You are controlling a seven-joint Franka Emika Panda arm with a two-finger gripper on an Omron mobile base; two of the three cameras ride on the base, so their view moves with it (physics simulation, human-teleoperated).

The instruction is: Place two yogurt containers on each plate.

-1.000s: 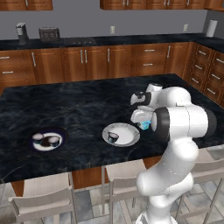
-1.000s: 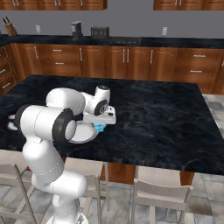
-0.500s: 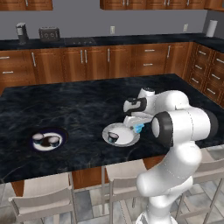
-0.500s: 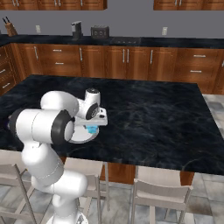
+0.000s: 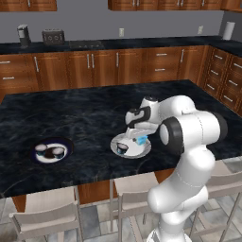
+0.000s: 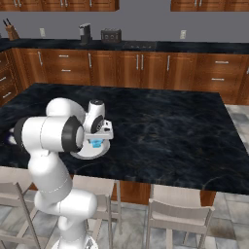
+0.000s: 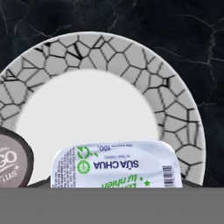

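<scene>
My gripper (image 5: 141,134) is shut on the light blue boxy yogurt container (image 5: 141,140) and holds it over the right part of the pale grey-white plate (image 5: 134,152). In the hand view the tub's printed lid (image 7: 116,164) sits low between my fingers, above the plate's crackled rim (image 7: 175,113). A round dark yogurt container (image 5: 122,148) stands on this plate's left side (image 7: 11,164). Far to the left, the dark-rimmed plate (image 5: 65,143) carries two round tubs (image 5: 41,147) (image 5: 57,151). In the right base view the blue tub (image 6: 96,143) hangs under the gripper (image 6: 99,137).
The plates lie on a dark marble island (image 5: 85,113) near its front edge. Stools (image 5: 52,217) stand below that edge. Wooden cabinets (image 5: 104,64) and a back counter with a toaster (image 5: 53,36) line the far wall.
The arm has carried the light blue tub leftward, from beside the pale plate's right edge to over the plate. The other tubs and both plates have stayed put.
</scene>
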